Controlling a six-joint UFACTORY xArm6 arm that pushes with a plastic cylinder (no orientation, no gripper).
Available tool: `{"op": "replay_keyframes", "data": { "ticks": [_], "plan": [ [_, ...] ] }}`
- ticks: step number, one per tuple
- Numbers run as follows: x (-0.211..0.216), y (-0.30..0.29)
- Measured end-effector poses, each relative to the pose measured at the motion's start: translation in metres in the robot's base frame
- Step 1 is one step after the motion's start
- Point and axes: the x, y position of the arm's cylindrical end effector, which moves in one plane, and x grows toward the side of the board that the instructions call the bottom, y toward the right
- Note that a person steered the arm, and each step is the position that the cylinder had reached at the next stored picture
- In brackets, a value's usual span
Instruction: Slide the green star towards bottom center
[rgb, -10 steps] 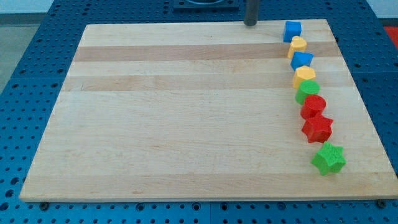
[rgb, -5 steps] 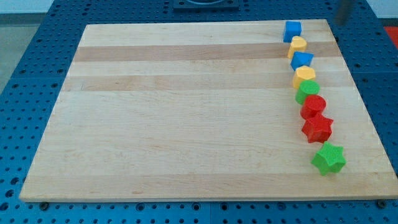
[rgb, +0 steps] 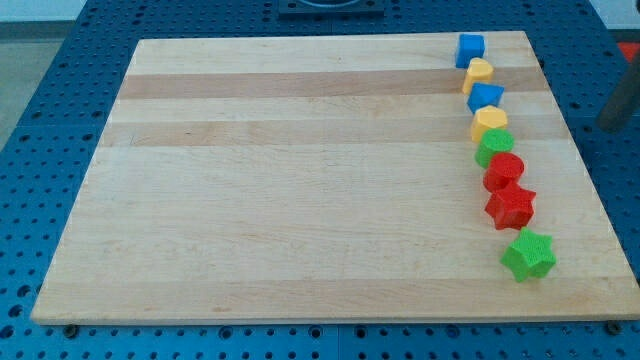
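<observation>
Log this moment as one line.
tip: off board, view's right, blurred | green star: bottom right, untouched | red star: just above it | contact: none

Green star (rgb: 528, 254) stands apart below the red star (rgb: 511, 206); board (rgb: 300, 200) leftward open

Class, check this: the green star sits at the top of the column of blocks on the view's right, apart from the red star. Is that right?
Not quite. The camera view shows the green star at the bottom of that column, not the top; the blue cube is at the top. It does sit apart from the red star.
</observation>
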Motion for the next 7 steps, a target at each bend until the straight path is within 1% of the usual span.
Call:
{"op": "replay_keyframes", "data": {
  "ticks": [1, 2, 3, 4, 5, 6, 7],
  "plan": [
    [0.031, 0.0],
    [0.035, 0.0],
    [0.049, 0.0],
    [0.101, -0.001],
    [0.188, -0.029],
    [0.214, -0.046],
    [0.204, -0.093]
  ]
}}
